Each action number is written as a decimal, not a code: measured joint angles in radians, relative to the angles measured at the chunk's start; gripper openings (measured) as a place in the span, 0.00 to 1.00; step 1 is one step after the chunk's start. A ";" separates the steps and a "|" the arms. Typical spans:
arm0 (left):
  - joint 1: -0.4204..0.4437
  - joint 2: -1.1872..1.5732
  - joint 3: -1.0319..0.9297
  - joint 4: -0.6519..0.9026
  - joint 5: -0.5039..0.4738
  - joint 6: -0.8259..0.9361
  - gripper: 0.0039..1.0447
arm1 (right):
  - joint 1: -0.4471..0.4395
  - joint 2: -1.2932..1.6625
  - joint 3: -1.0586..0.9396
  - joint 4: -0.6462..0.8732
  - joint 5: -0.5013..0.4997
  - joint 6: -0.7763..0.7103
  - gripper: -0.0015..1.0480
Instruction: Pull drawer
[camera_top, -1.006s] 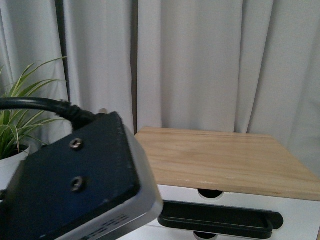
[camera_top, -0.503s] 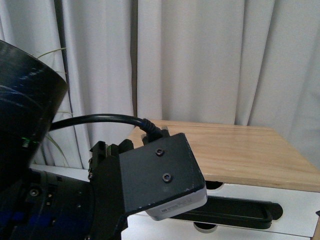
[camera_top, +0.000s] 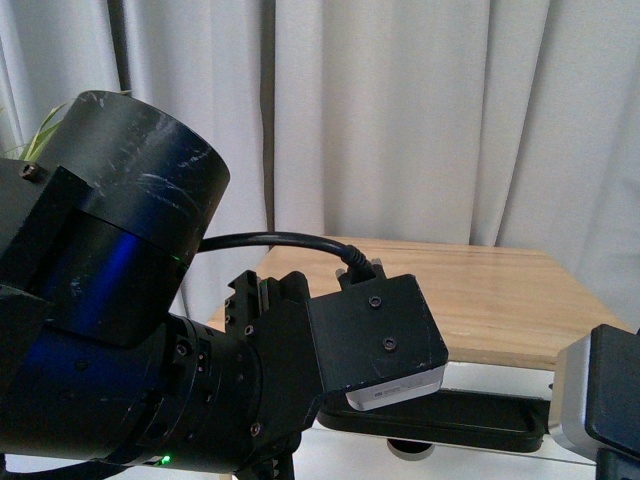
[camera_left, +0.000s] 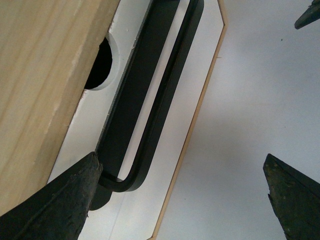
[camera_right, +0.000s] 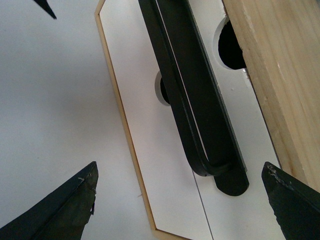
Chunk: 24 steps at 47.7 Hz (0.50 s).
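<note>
From the front view, the left arm (camera_top: 120, 330) fills most of your sight, with its wrist camera housing (camera_top: 385, 345) hanging in front of the cabinet. The drawer (camera_top: 500, 380) sits just under the wooden cabinet top (camera_top: 490, 295), its black bar handle (camera_top: 470, 420) partly hidden behind that housing. It looks fully shut, so I judge you are at the approach and the pull has not begun. A grey curtain (camera_top: 400, 120) hangs behind.

In the left wrist view, the left gripper (camera_left: 181, 157) is spread wide and grips nothing. One end of the handle (camera_left: 160, 100) lies between its fingers, close to one of them. The half-round notch (camera_left: 100, 65) shows beside the wooden top.

In the right wrist view, the right gripper (camera_right: 179, 167) is equally wide and empty, facing the other end of the handle (camera_right: 200, 115).

Next, you need to ease one claw forward until the bar sits between its fingers, close firmly, then draw straight back. Mind the overhanging top above the bar, and keep the two arms apart.
</note>
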 joint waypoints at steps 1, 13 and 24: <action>0.000 0.004 0.002 -0.002 0.000 0.000 0.95 | 0.002 0.006 0.001 0.007 0.001 0.005 0.91; 0.004 0.043 0.013 -0.002 -0.010 -0.002 0.95 | 0.021 0.076 0.014 0.090 0.016 0.047 0.91; 0.005 0.065 0.033 -0.001 -0.019 -0.002 0.95 | 0.036 0.125 0.015 0.151 0.027 0.077 0.91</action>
